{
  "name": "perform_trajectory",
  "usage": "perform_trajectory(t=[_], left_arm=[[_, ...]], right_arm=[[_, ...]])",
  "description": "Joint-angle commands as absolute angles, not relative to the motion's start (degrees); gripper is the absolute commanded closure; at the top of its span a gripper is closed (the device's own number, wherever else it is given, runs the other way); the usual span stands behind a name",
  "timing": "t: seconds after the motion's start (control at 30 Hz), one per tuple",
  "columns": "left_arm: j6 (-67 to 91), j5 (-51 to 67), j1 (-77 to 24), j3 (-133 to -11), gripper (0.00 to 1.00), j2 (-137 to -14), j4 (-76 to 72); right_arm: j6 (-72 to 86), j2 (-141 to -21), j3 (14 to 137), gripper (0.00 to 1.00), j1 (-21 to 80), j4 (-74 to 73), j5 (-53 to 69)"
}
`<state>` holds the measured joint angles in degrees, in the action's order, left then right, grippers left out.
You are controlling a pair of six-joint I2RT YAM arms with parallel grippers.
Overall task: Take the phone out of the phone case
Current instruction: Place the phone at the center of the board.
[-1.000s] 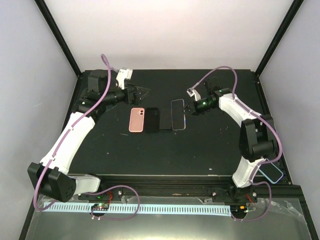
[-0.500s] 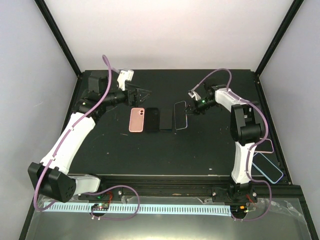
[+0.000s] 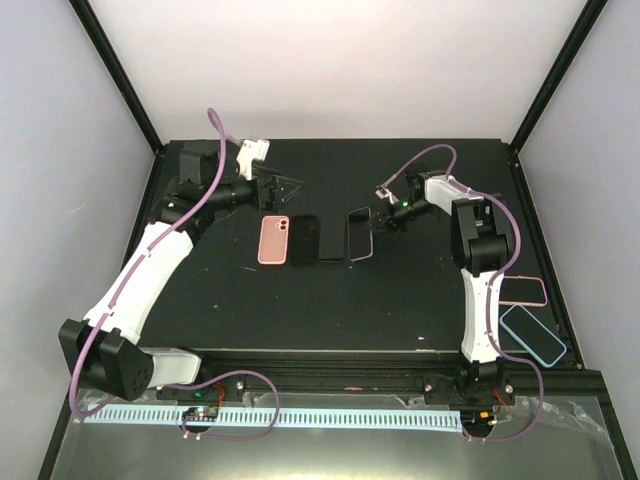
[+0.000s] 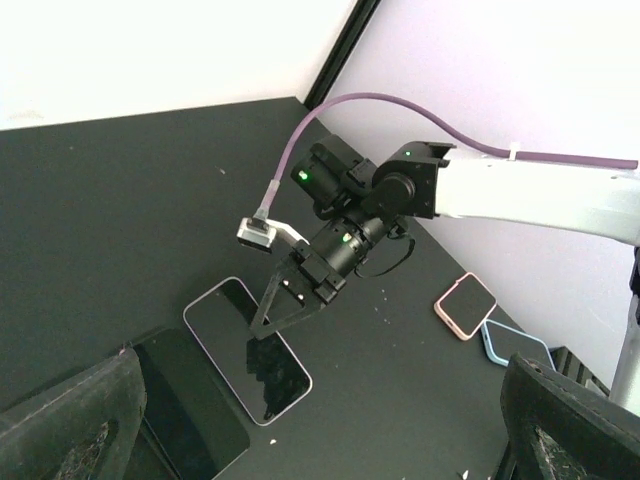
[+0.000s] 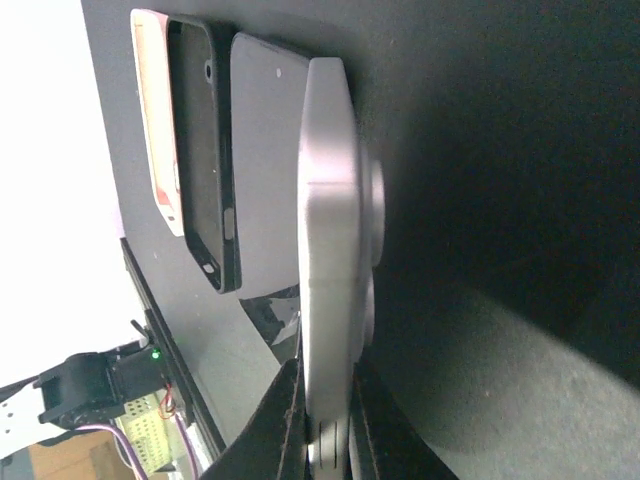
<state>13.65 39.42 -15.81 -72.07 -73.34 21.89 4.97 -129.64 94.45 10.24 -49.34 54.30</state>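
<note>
Table (image 3: 400, 300): holding a row of four things at mid-depth and two more at the near right corner.
Row, left to right: leftmost case (image 3: 274, 240), open case (image 3: 304, 238), flat phone (image 3: 330, 240), gripped phone (image 3: 358, 234).
Open case: touching the leftmost case on one side, just beside the flat phone on the other.
Gripped phone: right end of the row, right edge between the fingers of the right gripper (image 3: 371, 222).
Left gripper (image 3: 283, 187): behind the row's left end, apart from it.
Rear spare case (image 3: 523, 292): right of the right arm.
Front spare case (image 3: 533, 336): just before the rear spare case.
</note>
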Motion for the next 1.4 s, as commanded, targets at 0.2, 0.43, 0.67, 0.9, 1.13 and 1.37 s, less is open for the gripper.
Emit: perform_trajectory(t=[0.2, 0.43, 0.67, 0.9, 1.13, 1.37], left_arm=[[13.6, 40.5, -15.4, -71.8, 0.01, -75.1, 19.8], [14.0, 40.6, -15.3, -71.9, 0.01, -75.9, 19.6], [14.2, 40.6, -15.3, -71.7, 0.01, -76.0, 19.5], [14.2, 40.5, -15.3, -71.4, 0.01, -75.7, 19.4], [14.4, 40.2, -15.2, -71.3, 0.01, -75.2, 19.4], [14.9, 39.8, -15.2, -70.3, 0.01, -73.8, 19.1]], right_arm=[[6.2, -134.1, 98.5, 0.96, 10.1, -50.9, 60.2], [6.6, -135.5, 99.0, 0.94, 10.1, -50.7, 61.1], [5.7, -135.8, 100.5, 0.92, 10.1, -52.1, 60.2], [5.4, -134.8, 99.6, 0.83, 9.3, -52.2, 58.6], [5.3, -133.1, 98.5, 0.67, 8.9, -52.3, 56.8], [4.2, -129.6, 96.8, 0.44, 8.8, -52.9, 53.5]])
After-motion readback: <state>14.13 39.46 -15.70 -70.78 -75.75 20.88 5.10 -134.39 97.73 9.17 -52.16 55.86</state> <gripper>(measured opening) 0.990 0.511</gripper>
